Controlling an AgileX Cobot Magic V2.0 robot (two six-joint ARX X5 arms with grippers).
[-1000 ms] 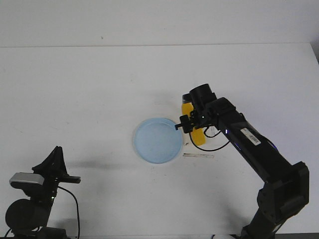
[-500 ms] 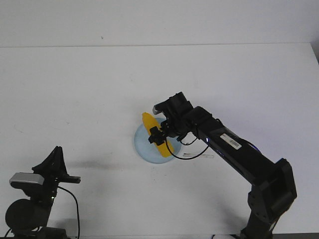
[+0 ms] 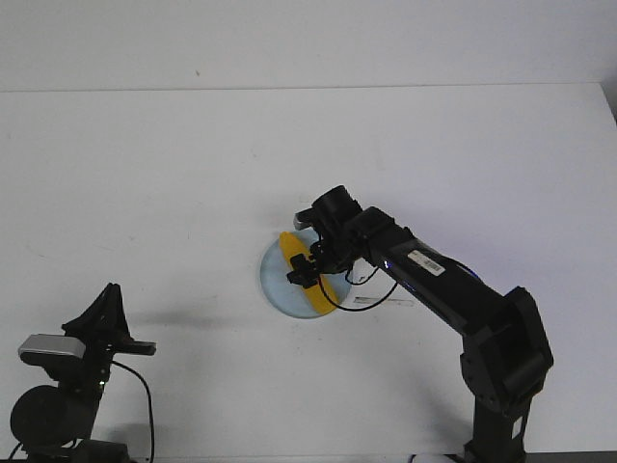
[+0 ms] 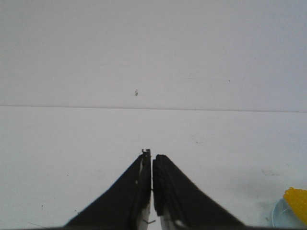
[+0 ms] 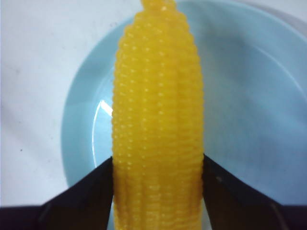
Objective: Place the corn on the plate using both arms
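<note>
The yellow corn (image 3: 295, 258) lies slantwise over the pale blue plate (image 3: 278, 289) at the table's middle. My right gripper (image 3: 305, 266) is shut on the corn, its black fingers (image 5: 91, 189) pressed against both sides of the cob (image 5: 157, 120). The plate (image 5: 249, 105) lies directly beneath the cob; I cannot tell whether the cob touches it. My left gripper (image 3: 108, 304) is at the front left, far from the plate, shut and empty (image 4: 151, 160). The corn's end (image 4: 296, 201) and the plate's rim (image 4: 278, 215) show in the left wrist view.
A thin white strip (image 3: 384, 301) lies on the white table (image 3: 145, 174) just right of the plate. The right arm (image 3: 453, 299) stretches from the front right corner toward the plate. A pale wall (image 3: 308, 39) stands behind the table.
My right gripper has carried the corn leftward from beside the plate's right rim to over the plate, then lowered it slightly. The left arm has not moved.
</note>
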